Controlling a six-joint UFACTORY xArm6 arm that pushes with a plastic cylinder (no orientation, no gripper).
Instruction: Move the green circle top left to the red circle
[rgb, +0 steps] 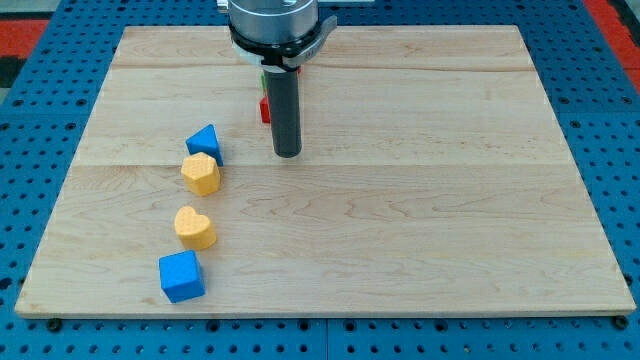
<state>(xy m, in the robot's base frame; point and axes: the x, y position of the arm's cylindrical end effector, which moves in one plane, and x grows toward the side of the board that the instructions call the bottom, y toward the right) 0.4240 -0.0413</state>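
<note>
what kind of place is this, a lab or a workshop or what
Most likely a robotics lab bench set up for pushing trials. A pale wooden board lies on a blue perforated mat, small toy blocks such as the blue cube sit on it, and my tip hangs from an arm mount.

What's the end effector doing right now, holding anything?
End effector: a bare rod, holding nothing. My tip rests on the wooden board, just right of a small red block half hidden behind it.

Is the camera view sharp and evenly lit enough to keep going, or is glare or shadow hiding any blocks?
Camera view: even light, sharp, no glare on the board; soft shadows only. The rod hides most of the red block, and a green sliver shows above it; shapes unreadable. My tip stands to the right of the blue triangle.
</note>
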